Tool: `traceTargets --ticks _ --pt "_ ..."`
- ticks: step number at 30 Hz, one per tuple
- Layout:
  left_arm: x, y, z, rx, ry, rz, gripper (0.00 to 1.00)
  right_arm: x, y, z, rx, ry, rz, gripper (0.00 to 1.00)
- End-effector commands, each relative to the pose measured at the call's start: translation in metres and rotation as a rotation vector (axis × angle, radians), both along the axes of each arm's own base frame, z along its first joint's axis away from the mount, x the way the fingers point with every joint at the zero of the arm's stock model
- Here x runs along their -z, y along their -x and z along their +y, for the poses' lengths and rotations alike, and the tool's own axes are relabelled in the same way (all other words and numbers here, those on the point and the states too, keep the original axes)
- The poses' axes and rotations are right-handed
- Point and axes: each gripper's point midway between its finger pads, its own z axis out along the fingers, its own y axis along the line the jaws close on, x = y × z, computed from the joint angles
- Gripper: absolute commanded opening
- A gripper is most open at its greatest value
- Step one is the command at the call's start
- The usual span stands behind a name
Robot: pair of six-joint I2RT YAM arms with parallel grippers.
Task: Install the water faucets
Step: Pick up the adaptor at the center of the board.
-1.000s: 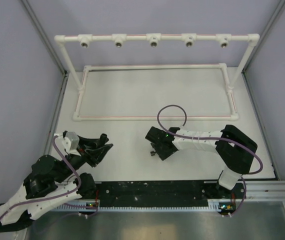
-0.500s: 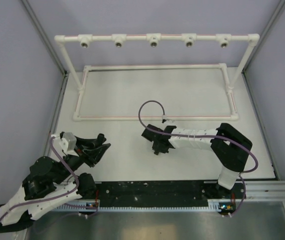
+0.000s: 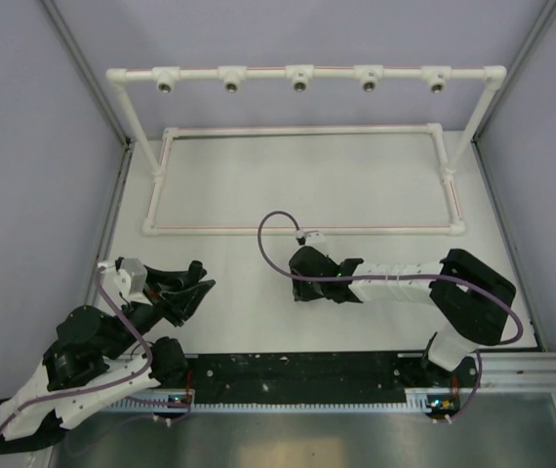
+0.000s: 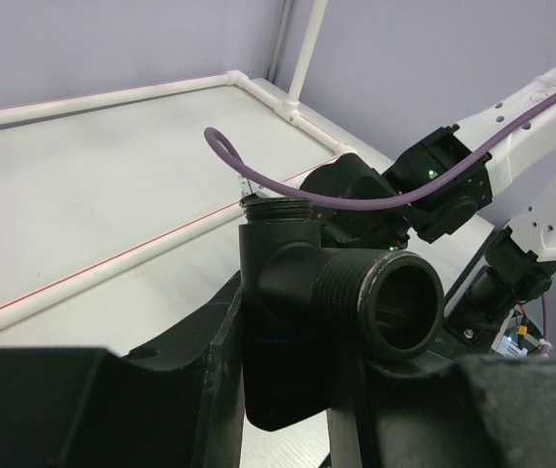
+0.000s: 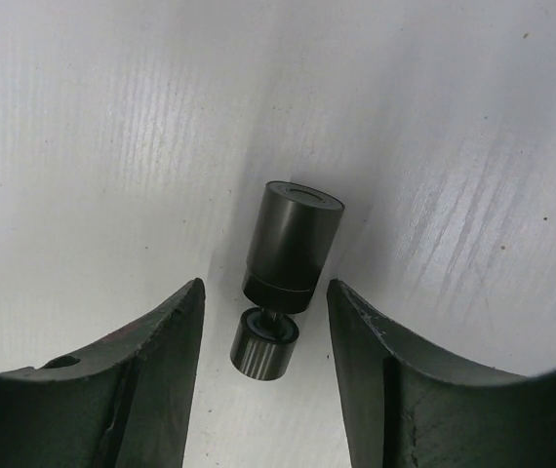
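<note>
My left gripper (image 3: 192,283) (image 4: 288,341) is shut on a black T-shaped faucet (image 4: 302,292). It holds the faucet upright above the table's near left, threaded open end (image 4: 400,304) back toward my left wrist. My right gripper (image 3: 300,285) (image 5: 263,292) is open and points down at the table. Its jaws stand either side of a short stubby black cylinder faucet (image 5: 293,244), apart from it. The cylinder lies on the white table with a smaller ribbed cap (image 5: 265,348) at its near end. The top view hides it under the gripper.
A white pipe frame stands at the back. Its top bar (image 3: 258,74) carries several round metal-ringed sockets (image 3: 299,84), and its rectangular base (image 3: 302,130) lies on the table. Purple-grey walls close both sides. A black rail (image 3: 297,375) runs along the near edge.
My right gripper has turned in place over the stubby cylinder, its cable loop following. My left gripper has stayed almost still with the T-shaped faucet.
</note>
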Motion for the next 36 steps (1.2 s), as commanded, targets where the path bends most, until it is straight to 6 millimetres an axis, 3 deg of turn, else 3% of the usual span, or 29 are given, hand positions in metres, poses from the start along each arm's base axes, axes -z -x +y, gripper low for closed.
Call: traceTargets --ticks 1,3,9,24,36 --pt "-0.019 0.002 0.003 0.003 0.070 -0.031 0.00 0.028 0.015 -0.029 -0.047 0.194 0.081 0.54" --pt "-0.019 0.002 0.002 0.005 0.072 -0.030 0.00 0.035 0.019 -0.027 -0.060 0.210 0.118 0.54" --pt "-0.020 0.004 0.005 0.004 0.081 -0.033 0.00 0.042 0.023 -0.036 -0.001 0.272 0.171 0.42" --pt "-0.019 0.006 0.006 0.014 0.084 -0.035 0.00 0.035 0.047 -0.045 0.064 0.273 0.227 0.45" --pt "-0.015 0.006 0.003 0.022 0.080 -0.032 0.00 0.031 0.048 -0.055 0.089 0.306 0.222 0.40"
